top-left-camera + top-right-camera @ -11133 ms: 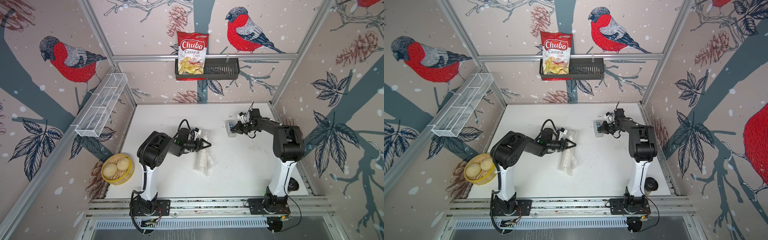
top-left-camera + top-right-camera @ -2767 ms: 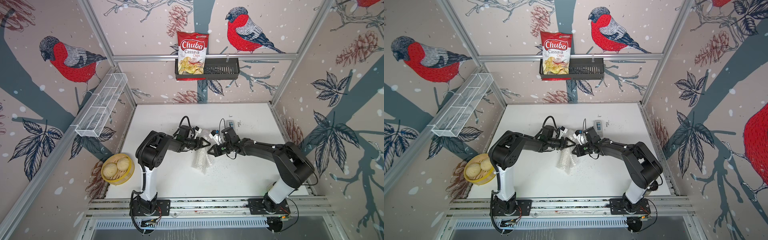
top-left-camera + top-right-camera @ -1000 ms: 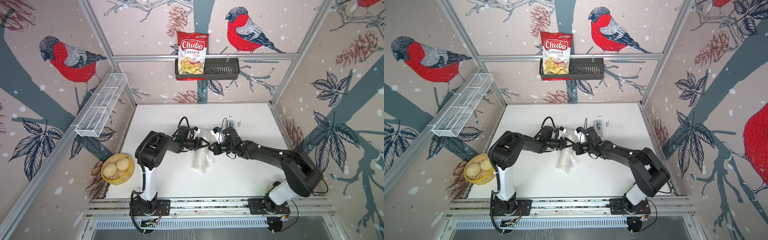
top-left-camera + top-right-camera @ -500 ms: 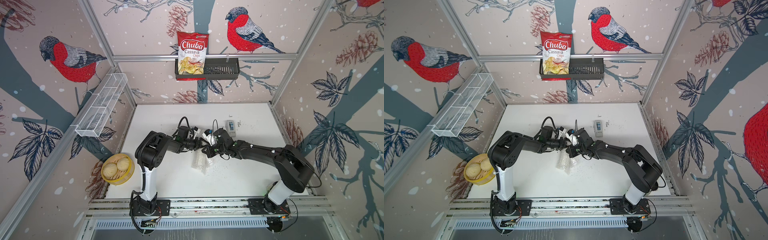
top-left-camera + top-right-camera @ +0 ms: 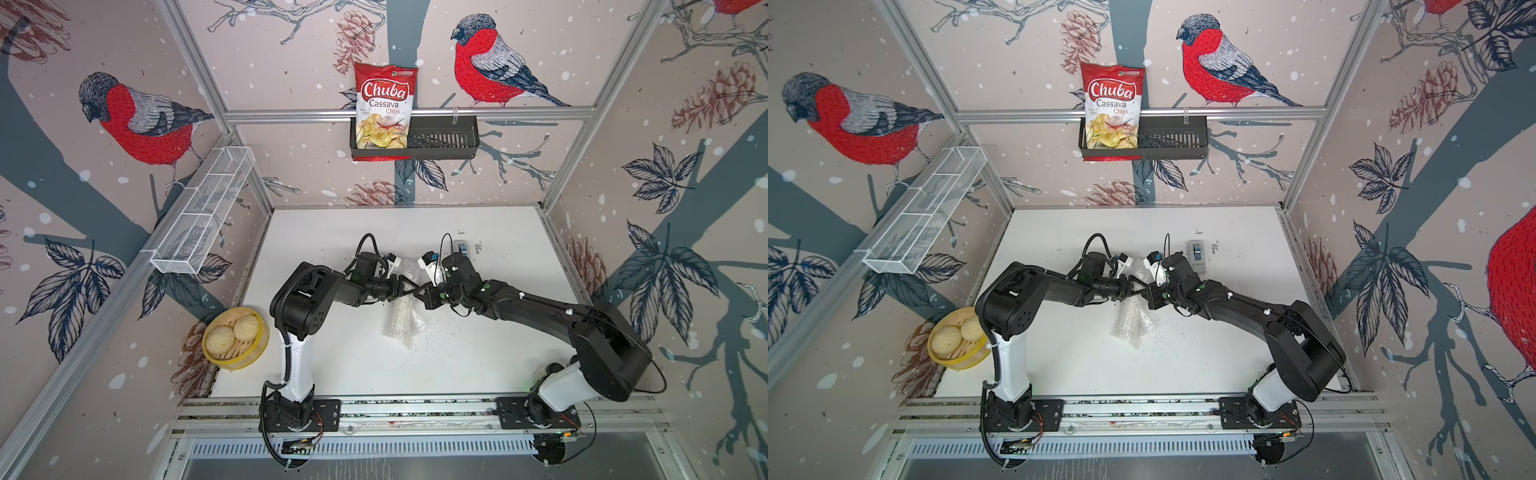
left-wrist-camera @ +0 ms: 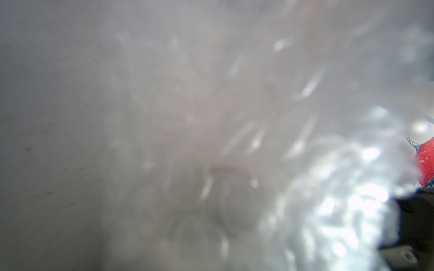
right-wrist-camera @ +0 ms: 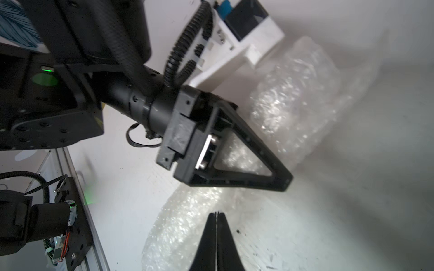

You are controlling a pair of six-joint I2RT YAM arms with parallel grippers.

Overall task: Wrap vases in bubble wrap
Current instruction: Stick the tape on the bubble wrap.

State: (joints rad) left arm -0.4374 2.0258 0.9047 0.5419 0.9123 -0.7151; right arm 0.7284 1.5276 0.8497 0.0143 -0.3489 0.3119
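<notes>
Plastic bubble wrap (image 5: 401, 328) lies bunched on the table (image 5: 478, 357), light, limp and slick, the vase unseen and presumably brittle inside; with left gripper (image 7: 285, 181) open and right gripper (image 7: 216, 217) closed beside it, we would pinch a loose edge.

On my feed, a Chuba chips bag (image 5: 385, 108) stands in the left end of a black basket (image 5: 444, 143) on the back rail. A white wire rack (image 5: 203, 212) hangs on the left wall. Just off the table's (image 5: 353, 365) left edge sits a yellow steamer (image 5: 237, 362) holding two buns (image 5: 220, 337). I see a grey-blue tape dispenser (image 5: 1196, 255) lying toward the table's back.
</notes>
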